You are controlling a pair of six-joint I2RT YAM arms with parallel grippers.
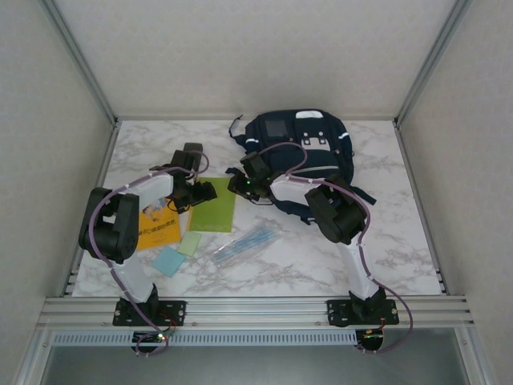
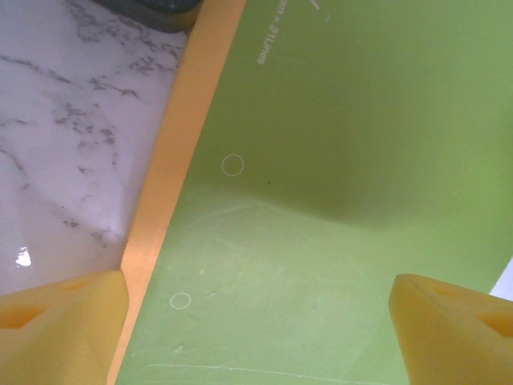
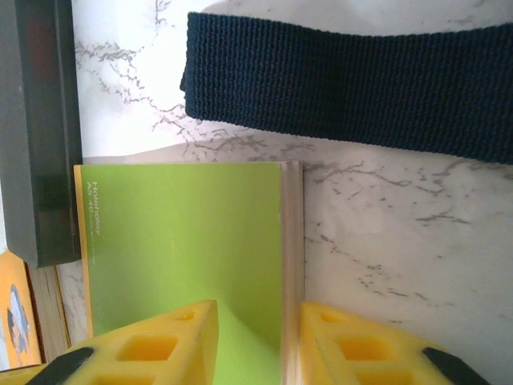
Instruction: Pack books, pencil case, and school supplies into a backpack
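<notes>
Notebook [image 1: 216, 210] flat near the middle of the table [image 1: 401, 241], long side running from near edge toward far edge. Left gripper [image 2: 256, 337] spread wide, right above the green cover. Right gripper [image 3: 256, 345] narrower, astride the notebook's right-hand edge, seemingly clamping nothing yet. Backpack [image 1: 296, 140] at the far edge, beyond and right of the notebook. Probably a shorter carry for the right arm.

Soft, even light comes from above. A diffuse shadow falls across the lime-green notebook [image 2: 321, 120]; left of it, a small glare spot marks the table [image 2: 64, 160]. Nearest edges blur.
</notes>
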